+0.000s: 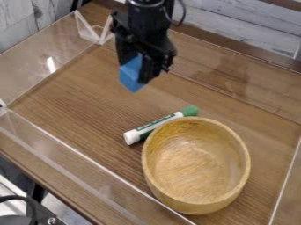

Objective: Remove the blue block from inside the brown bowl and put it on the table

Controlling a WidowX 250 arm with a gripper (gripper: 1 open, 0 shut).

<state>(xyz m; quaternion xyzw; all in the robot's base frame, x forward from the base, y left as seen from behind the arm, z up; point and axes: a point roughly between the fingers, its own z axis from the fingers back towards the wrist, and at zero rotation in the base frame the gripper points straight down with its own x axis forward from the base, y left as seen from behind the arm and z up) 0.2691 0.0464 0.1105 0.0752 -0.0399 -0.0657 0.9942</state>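
the gripper (137,70) is clamped on the block (132,75), its jaws pressing the upper part while the lower part hangs free below them. the block is in the air over the table (83,101), at about 11 o'clock from the bowl (196,164) and well apart from it. the bowl is empty and sits near the front right. a marker (161,124) lies just beside the bowl rim, at about 11 o'clock of it, between the bowl and the block.

the block looks solid and stiff, so it will not bend or squash under the jaws. it seems light, because the grip on only its top part is enough. its plain smooth faces may be a little slippery, and it hangs slightly tilted, so it could turn in the grip. the best hold is on two opposite flat sides, as now. i judge the block should go down low before the jaws part, on bare wood away from the marker.
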